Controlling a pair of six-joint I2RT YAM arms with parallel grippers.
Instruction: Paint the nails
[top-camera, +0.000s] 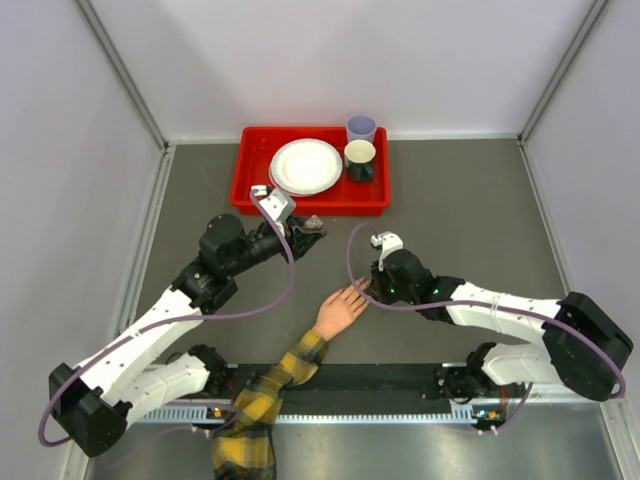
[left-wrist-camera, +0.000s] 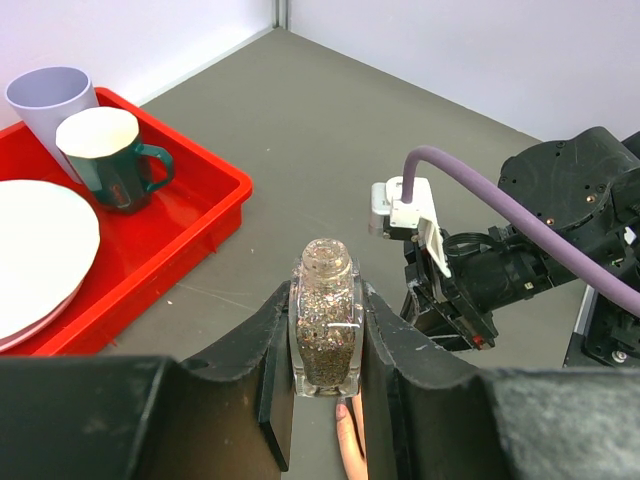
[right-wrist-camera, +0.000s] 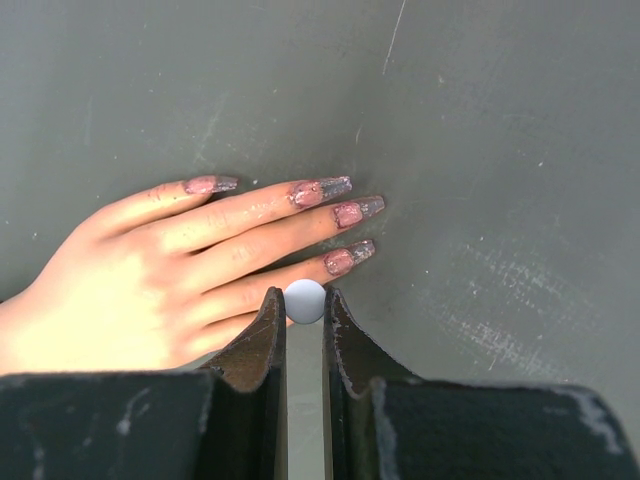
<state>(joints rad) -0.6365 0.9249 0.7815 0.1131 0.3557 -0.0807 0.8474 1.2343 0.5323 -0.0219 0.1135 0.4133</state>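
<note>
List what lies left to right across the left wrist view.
White plate → green mug → glitter bottle → right arm.

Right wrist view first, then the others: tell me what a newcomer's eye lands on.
The pale mannequin hand lying flat on the grey table stands out, its long nails smeared with glittery polish, the right gripper pinching a small white cap right beside them. Next, the left gripper holds a glitter-filled bottle upright, and a red tray of dishes sits at the table's far edge.
</note>
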